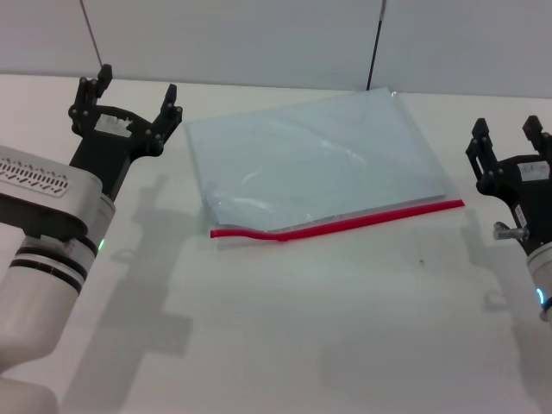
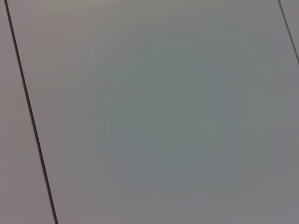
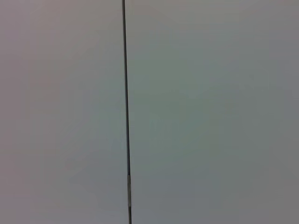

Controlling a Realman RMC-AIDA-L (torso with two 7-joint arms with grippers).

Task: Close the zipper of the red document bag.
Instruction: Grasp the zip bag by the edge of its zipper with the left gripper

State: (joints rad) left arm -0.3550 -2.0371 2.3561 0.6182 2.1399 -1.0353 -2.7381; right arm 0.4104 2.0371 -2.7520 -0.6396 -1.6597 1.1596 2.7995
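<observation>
The red document bag (image 1: 310, 159) lies flat in the middle of the white table in the head view, a pale blue-grey translucent pouch. Its zipper (image 1: 345, 224) is a bright red strip along the near long edge, with a grey band beside it; the strip kinks up near its left end. My left gripper (image 1: 129, 99) hangs open to the left of the bag, apart from it. My right gripper (image 1: 509, 138) hangs open to the right of the bag, also clear of it. Both wrist views show only grey wall panels.
The white table (image 1: 285, 328) stretches wide in front of the bag. A grey panelled wall (image 1: 259, 34) with dark seams stands behind the table's far edge.
</observation>
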